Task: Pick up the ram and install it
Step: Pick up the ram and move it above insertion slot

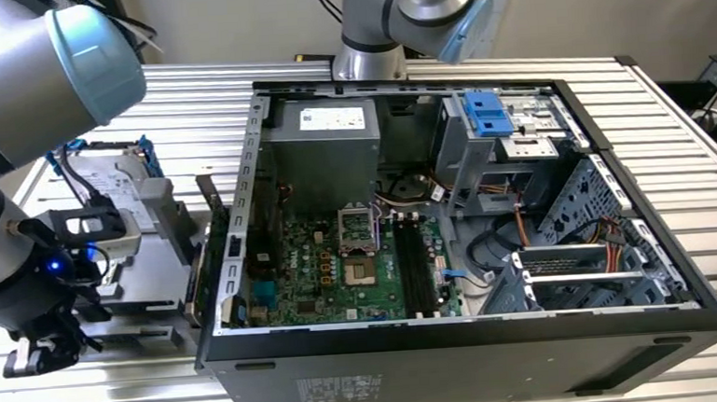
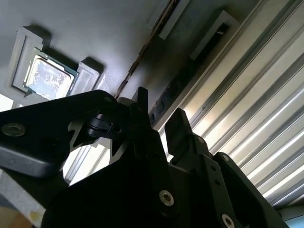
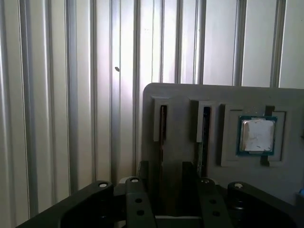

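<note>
The ram (image 3: pixel 163 124) stands on edge in a slot of a grey holder (image 3: pixel 183 97); only its thin brownish edge shows. That edge (image 2: pixel 142 50) appears again in the second wrist view. A second dark stick (image 3: pixel 205 128) sits in the neighbouring slot. My gripper (image 3: pixel 168 171) hovers just short of the holder, lined up near the two slots, open with nothing between its fingers (image 2: pixel 142 107). In the exterior view the gripper (image 1: pixel 42 356) hangs low at the left, beside the open computer case (image 1: pixel 232 265). The motherboard's black memory slots (image 1: pixel 413 268) lie inside the case.
A small square silver chip (image 3: pixel 257 135) rests in a recess of the holder. A silver hard drive with a blue bracket (image 1: pixel 115 183) lies behind the gripper on the ribbed metal table (image 1: pixel 690 125). The case wall stands between holder and motherboard.
</note>
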Controlling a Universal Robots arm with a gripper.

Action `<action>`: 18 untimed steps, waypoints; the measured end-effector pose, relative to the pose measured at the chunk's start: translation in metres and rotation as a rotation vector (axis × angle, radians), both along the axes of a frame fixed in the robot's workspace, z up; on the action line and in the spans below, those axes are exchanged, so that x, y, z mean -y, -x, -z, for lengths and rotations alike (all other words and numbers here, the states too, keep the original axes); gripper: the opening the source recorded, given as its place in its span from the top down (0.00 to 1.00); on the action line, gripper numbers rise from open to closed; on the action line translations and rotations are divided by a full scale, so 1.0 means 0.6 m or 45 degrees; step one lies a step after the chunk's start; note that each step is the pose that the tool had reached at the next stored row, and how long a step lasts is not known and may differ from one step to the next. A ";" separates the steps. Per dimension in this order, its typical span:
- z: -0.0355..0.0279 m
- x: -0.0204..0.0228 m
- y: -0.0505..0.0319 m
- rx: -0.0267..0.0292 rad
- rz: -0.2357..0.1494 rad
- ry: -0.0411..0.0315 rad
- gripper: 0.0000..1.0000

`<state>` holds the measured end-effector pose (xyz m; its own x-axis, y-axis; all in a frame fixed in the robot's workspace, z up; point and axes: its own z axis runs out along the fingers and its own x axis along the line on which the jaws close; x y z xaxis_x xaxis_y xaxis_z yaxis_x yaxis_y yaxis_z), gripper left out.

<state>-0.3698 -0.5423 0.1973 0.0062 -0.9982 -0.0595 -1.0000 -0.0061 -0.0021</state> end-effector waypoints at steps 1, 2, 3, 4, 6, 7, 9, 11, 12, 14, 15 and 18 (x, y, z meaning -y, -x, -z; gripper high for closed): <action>0.002 0.0001 0.001 -0.0001 0.000 0.0011 0.00; 0.005 0.0001 0.001 -0.0002 0.000 0.0020 0.00; 0.007 0.0002 0.002 -0.0001 0.000 0.0028 0.00; 0.008 0.0002 0.002 -0.0001 0.000 0.0032 0.00; 0.009 0.0002 0.002 -0.0004 0.000 0.0038 0.00; 0.009 0.0001 0.002 -0.0003 0.000 0.0037 0.00; 0.010 0.0001 0.002 -0.0001 0.000 0.0035 0.00; 0.010 0.0001 0.002 0.0000 0.000 0.0041 0.00; 0.010 0.0001 0.002 -0.0001 0.000 0.0042 0.00; 0.010 0.0002 0.002 -0.0001 0.000 0.0046 0.00; 0.010 0.0002 0.002 -0.0001 0.000 0.0047 0.00; 0.010 0.0002 0.002 0.0000 0.000 0.0050 0.00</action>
<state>-0.3709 -0.5424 0.1914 0.0063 -0.9984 -0.0555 -1.0000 -0.0062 -0.0021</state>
